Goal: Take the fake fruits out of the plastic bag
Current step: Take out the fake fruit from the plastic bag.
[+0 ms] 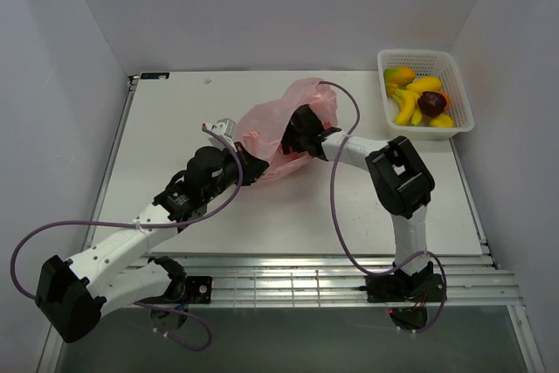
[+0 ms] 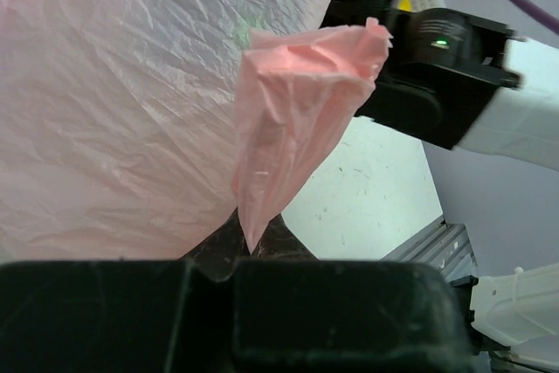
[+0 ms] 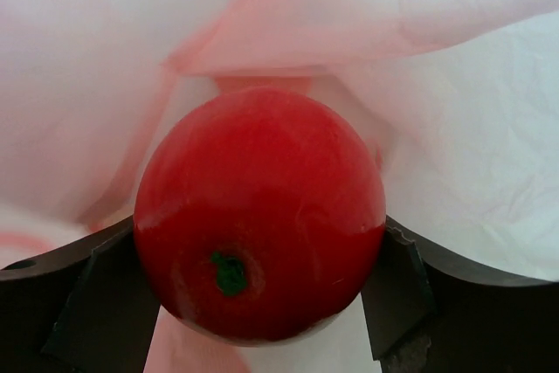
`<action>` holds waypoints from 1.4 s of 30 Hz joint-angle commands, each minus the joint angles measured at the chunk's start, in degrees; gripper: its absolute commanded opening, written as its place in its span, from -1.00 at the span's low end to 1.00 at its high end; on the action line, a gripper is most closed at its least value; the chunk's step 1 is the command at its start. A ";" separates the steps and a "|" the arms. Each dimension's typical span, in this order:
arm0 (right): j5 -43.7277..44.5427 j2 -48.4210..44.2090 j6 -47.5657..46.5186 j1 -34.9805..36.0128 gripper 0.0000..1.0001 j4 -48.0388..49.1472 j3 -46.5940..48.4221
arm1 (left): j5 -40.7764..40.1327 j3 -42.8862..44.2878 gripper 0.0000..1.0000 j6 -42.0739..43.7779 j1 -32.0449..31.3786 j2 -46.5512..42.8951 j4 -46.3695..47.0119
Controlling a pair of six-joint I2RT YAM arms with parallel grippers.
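Note:
The pink plastic bag (image 1: 272,121) lies crumpled at mid-table. My left gripper (image 1: 249,166) is shut on a twisted edge of the bag (image 2: 293,120), at its near left side. My right gripper (image 1: 293,133) reaches into the bag's mouth and is shut on a glossy red apple (image 3: 259,211) with a green stem spot; a finger (image 3: 393,290) presses each side of it. Bag film surrounds the apple. Other fake fruits (image 1: 417,98), a mango, bananas, a lemon and a dark purple one, lie in the white basket (image 1: 461,93).
The white lattice basket stands at the far right of the table, near the right wall. A purple cable (image 1: 345,111) loops over the bag from the right arm. A metal rail (image 1: 288,286) runs along the near edge.

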 commanded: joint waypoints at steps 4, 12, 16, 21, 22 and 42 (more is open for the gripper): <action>-10.37 -17.65 -3.33 0.71 -0.84 0.92 -4.63 | -3.84 1.20 -1.00 -1.30 -0.34 0.73 -1.42; -20.46 -27.43 -3.24 3.44 -0.84 -8.48 -6.84 | -7.44 1.20 -1.00 -3.59 -0.34 1.70 -0.80; -31.19 -33.04 -1.67 3.61 -0.84 -7.53 -10.43 | -8.24 0.94 -1.00 -4.20 -0.34 1.96 -0.01; -43.33 -37.37 -6.39 3.61 -0.85 -11.43 -10.20 | -9.82 0.15 -1.00 -5.61 -0.34 1.43 0.25; -45.16 -38.15 -7.71 3.61 -0.84 -13.39 -9.57 | -10.26 0.06 -1.00 -5.96 -0.34 1.08 0.17; -27.44 -56.80 -14.15 -9.46 -0.85 -19.04 6.61 | -11.32 -0.91 -1.00 -1.13 -0.34 0.29 -2.03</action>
